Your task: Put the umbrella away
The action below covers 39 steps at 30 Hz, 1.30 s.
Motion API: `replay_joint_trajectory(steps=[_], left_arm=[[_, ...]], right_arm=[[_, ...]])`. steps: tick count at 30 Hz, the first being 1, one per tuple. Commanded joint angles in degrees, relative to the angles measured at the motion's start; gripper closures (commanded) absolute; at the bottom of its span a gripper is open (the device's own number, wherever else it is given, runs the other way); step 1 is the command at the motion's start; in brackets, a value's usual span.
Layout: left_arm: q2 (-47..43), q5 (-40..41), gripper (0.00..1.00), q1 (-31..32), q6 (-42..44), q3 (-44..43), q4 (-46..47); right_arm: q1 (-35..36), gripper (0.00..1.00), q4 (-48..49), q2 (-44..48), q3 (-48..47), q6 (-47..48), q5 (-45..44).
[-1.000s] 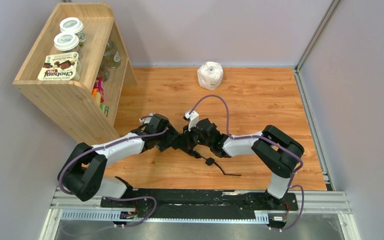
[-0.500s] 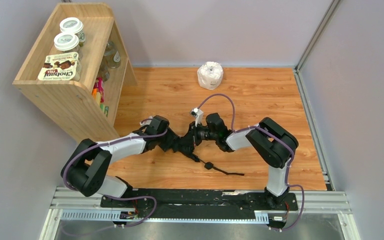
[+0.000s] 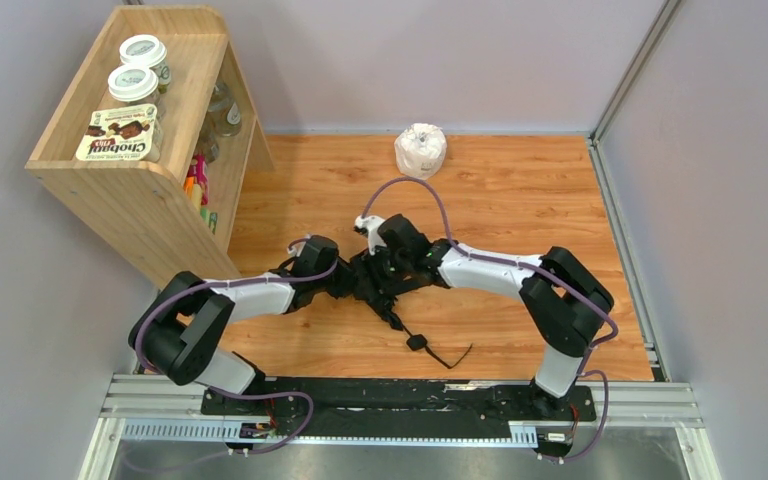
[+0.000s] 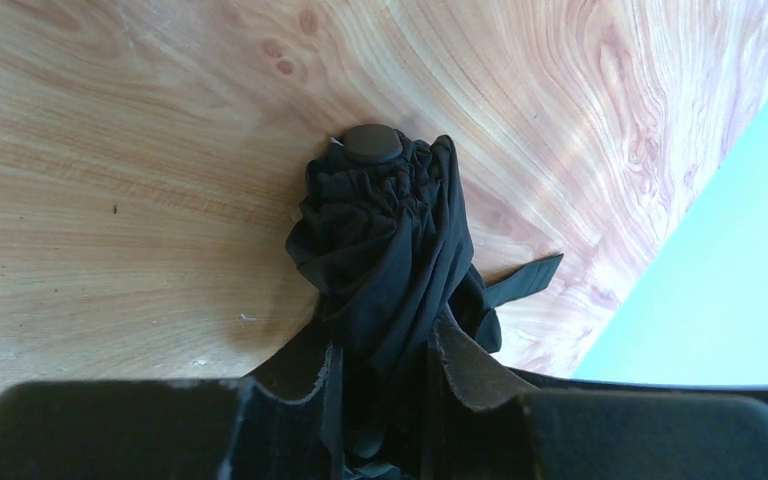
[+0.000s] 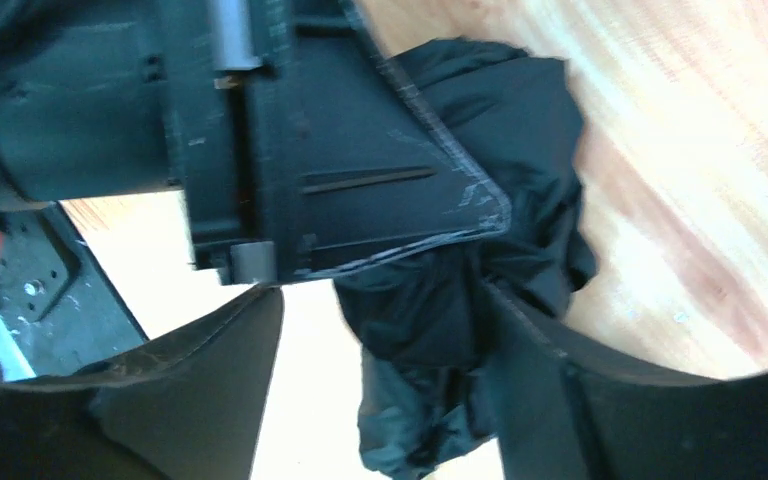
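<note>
Jars [image 3: 141, 50] top a wooden shelf [image 3: 130, 205]; tissue roll [image 3: 420, 150] nearby.

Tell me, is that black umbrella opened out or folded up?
Folded up, though loosely. The umbrella is a crumpled bundle of fabric gathered under its round cap, nothing spread; the left gripper grips it.

I count one umbrella [image 4: 390, 250] and two claws: the left claw [image 4: 385, 370] and the right claw [image 5: 385, 300]. There is one tabletop [image 3: 520, 200], one wooden shelf [image 3: 140, 205], one white roll [image 3: 420, 150], and one yogurt pack [image 3: 120, 133]. White-lidded jars are two: the far jar [image 3: 143, 50] and the near jar [image 3: 133, 85].
</note>
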State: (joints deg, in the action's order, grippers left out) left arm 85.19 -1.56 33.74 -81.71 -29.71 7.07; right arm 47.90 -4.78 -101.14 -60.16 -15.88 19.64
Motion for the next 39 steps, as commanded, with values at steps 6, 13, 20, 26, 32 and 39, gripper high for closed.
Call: replay_joint_trajectory(steps=[6,13,20,26,32,39], left_arm=[[2.2,3.9,1.0,0.7,3.0,3.3,-19.3],[1.8,3.7,1.0,2.0,1.4,3.0,-20.2],[0.9,2.4,1.0,2.2,0.2,3.3,-18.8],[-1.6,3.1,1.0,2.6,-0.2,3.6,-19.1],[-8.5,7.0,0.57,2.5,1.9,4.1,-19.3],[-18.0,8.2,0.23,2.2,4.4,5.9,-17.7]], right_arm=[[16.9,0.02,-27.3,-4.5,-10.3,3.6,-41.7],[20.2,0.09,-20.7,-9.7,-10.8,2.1,-51.5],[20.0,0.16,-11.9,-10.0,-7.0,1.6,-46.0],[18.8,0.82,-9.1,-10.0,-1.6,0.7,-45.5],[14.5,1.0,3.4,-5.2,11.7,1.3,-25.7],[1.5,1.0,25.1,-8.3,22.7,-4.9,10.6]])
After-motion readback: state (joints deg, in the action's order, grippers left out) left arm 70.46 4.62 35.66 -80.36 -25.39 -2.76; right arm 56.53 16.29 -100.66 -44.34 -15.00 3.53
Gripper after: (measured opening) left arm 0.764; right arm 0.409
